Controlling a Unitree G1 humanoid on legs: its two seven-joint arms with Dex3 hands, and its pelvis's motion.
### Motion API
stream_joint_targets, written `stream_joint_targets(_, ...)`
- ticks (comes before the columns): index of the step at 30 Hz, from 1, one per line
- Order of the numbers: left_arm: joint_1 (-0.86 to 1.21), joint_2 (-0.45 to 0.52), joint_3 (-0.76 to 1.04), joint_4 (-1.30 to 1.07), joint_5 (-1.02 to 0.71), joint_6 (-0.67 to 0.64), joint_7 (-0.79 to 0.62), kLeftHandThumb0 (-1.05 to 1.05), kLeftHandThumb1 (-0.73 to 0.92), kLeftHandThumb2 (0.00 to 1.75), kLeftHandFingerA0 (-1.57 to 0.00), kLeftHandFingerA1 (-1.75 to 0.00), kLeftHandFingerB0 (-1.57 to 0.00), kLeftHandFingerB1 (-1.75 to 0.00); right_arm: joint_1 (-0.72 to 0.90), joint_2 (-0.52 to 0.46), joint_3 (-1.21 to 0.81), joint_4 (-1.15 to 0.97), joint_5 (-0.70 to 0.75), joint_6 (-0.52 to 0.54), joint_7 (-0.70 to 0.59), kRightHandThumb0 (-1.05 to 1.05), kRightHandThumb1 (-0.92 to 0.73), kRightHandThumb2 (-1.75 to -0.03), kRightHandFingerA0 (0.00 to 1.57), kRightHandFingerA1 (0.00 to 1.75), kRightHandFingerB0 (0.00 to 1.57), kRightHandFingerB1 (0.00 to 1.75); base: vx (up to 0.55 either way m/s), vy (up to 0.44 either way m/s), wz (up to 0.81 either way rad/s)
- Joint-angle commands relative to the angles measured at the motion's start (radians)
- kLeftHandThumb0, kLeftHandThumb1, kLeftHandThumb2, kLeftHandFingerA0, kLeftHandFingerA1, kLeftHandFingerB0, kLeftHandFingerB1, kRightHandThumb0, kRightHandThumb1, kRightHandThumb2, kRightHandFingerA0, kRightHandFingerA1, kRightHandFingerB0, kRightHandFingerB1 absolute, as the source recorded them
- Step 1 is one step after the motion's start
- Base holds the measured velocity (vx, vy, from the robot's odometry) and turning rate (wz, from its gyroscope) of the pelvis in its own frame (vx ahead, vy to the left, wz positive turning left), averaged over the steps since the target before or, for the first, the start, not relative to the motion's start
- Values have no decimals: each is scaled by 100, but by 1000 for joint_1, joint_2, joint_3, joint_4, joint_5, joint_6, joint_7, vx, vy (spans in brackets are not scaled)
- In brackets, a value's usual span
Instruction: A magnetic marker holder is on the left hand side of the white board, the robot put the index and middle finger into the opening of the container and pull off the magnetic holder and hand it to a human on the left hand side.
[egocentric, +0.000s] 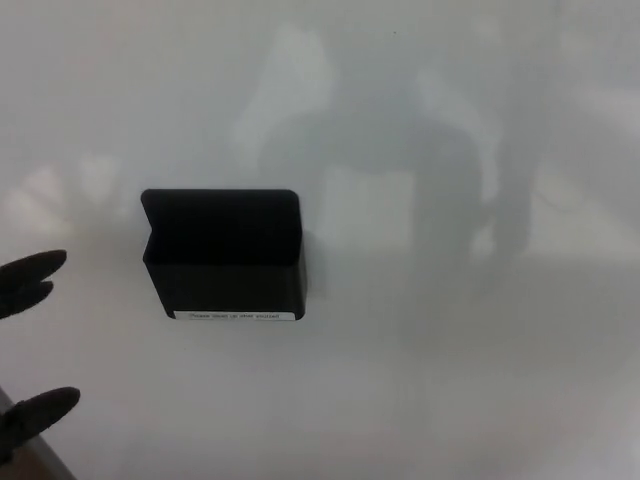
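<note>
Holder (222, 255): black, stuck on whiteboard (450, 380), opening upward for my fingers.
Left hand (30, 350): fingertips (35, 272) spread, empty, left of holder, apart from it.
Right hand: I see none.

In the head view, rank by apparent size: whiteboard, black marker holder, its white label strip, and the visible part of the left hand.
1. whiteboard
2. marker holder
3. left hand, only fingertips showing; nearness to the camera inflates it
4. label strip
</note>
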Motion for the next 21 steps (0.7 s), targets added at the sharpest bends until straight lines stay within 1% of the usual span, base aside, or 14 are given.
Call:
stream_joint_targets(1,-252,295,2,-361,-31,191,-156,-73,52,57,-31,-33,-31,-30,-17,-42,13,24,-34,-82,-54,-63,-80,-64,66,47,28,30,0,0,0)
stream_joint_targets(2,-282,319,-12,-368,-24,222,-167,-73,52,57,-31,-33,-31,-30,-19,-41,14,25,-35,-83,-57,-63,-80,-64,66,47,28,30,0,0,0)
stream_joint_targets(4,-289,328,-16,-374,-25,234,-167,-73,52,57,-31,-33,-31,-30,-20,-41,15,26,-35,-84,-58,-63,-80,-64,66,47,28,30,0,0,0)
stream_joint_targets(5,-330,352,-45,-372,-17,258,-181,-73,52,56,-29,-32,-28,-30,-21,-41,16,27,-35,-88,-59,-61,-79,-64,66,47,28,30,0,0,0)
stream_joint_targets(9,-432,411,-114,-376,-12,351,-210,-74,51,56,-28,-31,-28,-30,-27,-44,24,29,-45,-98,-69,-61,-80,-64,67,47,29,31,0,0,0)
stream_joint_targets(10,-468,423,-139,-374,-1,371,-219,-72,48,56,-32,-32,-29,-30,-27,-44,25,30,-45,-99,-68,-61,-80,-64,69,48,29,31,0,0,0)
stream_joint_targets(14,-525,440,-187,-377,17,411,-229,-71,46,55,-34,-34,-31,-31,-25,-45,29,34,-48,-102,-73,-61,-79,-64,70,47,30,31,0,0,0)
stream_joint_targets(15,-530,443,-197,-379,20,424,-233,-71,45,55,-36,-35,-33,-31,-26,-46,30,34,-50,-102,-76,-61,-79,-64,65,46,30,31,0,0,0)
stream_joint_targets(21,-561,468,-246,-390,25,481,-265,-73,47,56,-32,-35,-29,-30,-29,-44,31,36,-52,-104,-80,-61,-79,-64,69,48,30,31,0,0,0)
